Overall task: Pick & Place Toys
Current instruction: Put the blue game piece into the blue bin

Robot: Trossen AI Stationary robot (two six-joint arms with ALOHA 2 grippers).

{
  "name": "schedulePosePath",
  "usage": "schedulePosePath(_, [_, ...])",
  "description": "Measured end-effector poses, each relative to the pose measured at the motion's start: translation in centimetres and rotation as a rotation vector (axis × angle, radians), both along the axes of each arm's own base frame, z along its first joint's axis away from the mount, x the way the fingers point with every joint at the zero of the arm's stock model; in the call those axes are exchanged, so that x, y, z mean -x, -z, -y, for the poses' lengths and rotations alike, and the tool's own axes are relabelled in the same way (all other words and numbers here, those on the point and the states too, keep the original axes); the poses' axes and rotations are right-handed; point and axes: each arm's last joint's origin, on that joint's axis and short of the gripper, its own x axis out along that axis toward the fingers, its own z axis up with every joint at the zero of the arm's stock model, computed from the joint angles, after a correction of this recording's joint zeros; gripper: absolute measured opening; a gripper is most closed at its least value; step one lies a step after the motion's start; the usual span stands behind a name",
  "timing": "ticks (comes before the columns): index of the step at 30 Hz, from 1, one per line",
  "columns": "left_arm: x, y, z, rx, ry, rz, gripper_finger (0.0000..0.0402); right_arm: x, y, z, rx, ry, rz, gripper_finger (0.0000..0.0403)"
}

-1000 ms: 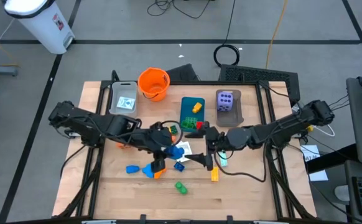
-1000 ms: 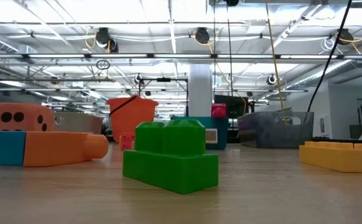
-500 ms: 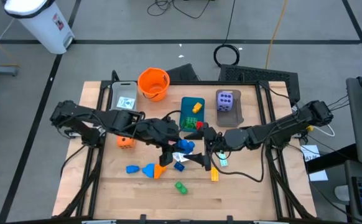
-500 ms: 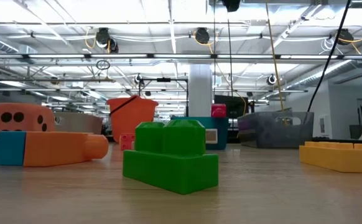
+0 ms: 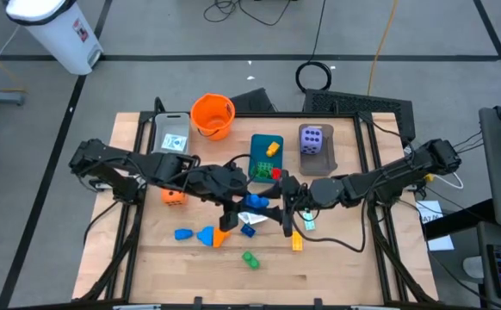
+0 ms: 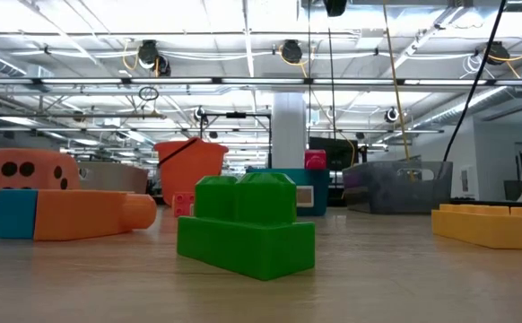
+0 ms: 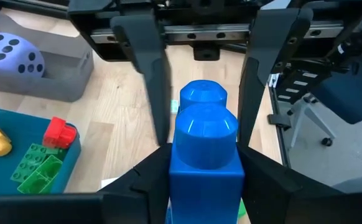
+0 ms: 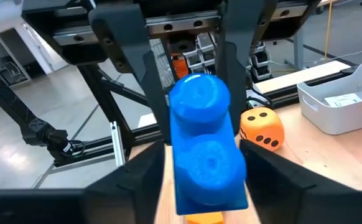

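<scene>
A blue two-stud brick (image 5: pixel 256 202) hangs in the air above the table's middle, between my two grippers. My left gripper (image 5: pixel 238 206) reaches in from the table's left and is shut on one end of it. My right gripper (image 5: pixel 281 207) reaches in from the right and is closing on the other end. Each wrist view shows the brick (image 7: pixel 204 149) (image 8: pixel 206 149) between that arm's own fingers, with the other arm's fingers beyond it. Below them a small blue brick lies beside a white card (image 5: pixel 249 226). My left gripper pinches the blue brick's two side faces (image 7: pixel 176 171) between its two fingers, at the end nearest its wrist. The fingers slope down from the table's left and lie along the brick. The brick is lifted clear of the table. My right gripper is closing on the brick's two side faces (image 8: pixel 171 174) with its two fingers, at the end opposite the left gripper's. The fingers come level from the table's right and lie along the brick. The brick hangs clear of the table.
At the back stand an orange bucket (image 5: pixel 213 116), a pale tray with a card (image 5: pixel 171 135), a teal tray (image 5: pixel 259 168) with bricks and a grey tray (image 5: pixel 319 162) with the purple die (image 5: pixel 312 138). The orange die (image 5: pixel 174 195), blue (image 5: pixel 182 233), green (image 5: pixel 250 258) and yellow (image 5: pixel 296 241) bricks lie loose.
My left gripper has carried the blue brick toward the table's right and a little toward the far edge, up to my right gripper, which has stayed where it was. The left still moves slowly, and the right is closing on the brick.
</scene>
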Motion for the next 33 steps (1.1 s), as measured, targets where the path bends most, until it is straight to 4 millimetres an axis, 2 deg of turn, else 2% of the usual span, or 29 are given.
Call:
schedulePosePath(3, [0.1, -0.1, 0.0, -0.009, 0.01, -0.003, 0.0174, 0.0, 0.0, 0.0, 0.015, -0.003, 0.002, 0.0156])
schedulePosePath(6, [0.1, -1.1, -0.2, -0.018, 0.033, 0.021, 0.0176, 0.0, -0.3, 0.0, 0.015, -0.007, 0.026, 0.0128])
schedulePosePath(14, [1.1, -5.3, -1.8, -0.06, 0.038, 0.091, 0.0177, 0.1, -0.6, 0.4, 0.014, 0.012, 0.04, 0.0129])
schedulePosePath(18, [2.3, -8.3, -3.0, -0.087, 0.027, 0.145, 0.0177, 0.3, -2.6, 1.4, 0.023, 0.041, 0.058, 0.0129])
schedulePosePath(24, [4.8, -13.8, -4.3, -0.124, 0.013, 0.328, 0.0177, 0.4, -7.3, 4.6, 0.1, 0.131, -0.084, 0.0129])
schedulePosePath(27, [5.9, -15.7, -4.7, -0.138, 0.009, 0.408, 0.0177, 0.2, -8.8, 7.1, 0.143, 0.2, -0.175, 0.0129])
schedulePosePath(30, [6.5, -17.1, -4.8, -0.15, 0.008, 0.481, 0.0177, 0.4, -8.3, 10.0, 0.16, 0.25, -0.291, 0.0129])
schedulePosePath(33, [6.8, -17.6, -4.8, -0.159, 0.013, 0.516, 0.0177, -0.5, -7.0, 13.1, 0.127, 0.29, -0.354, 0.0129])
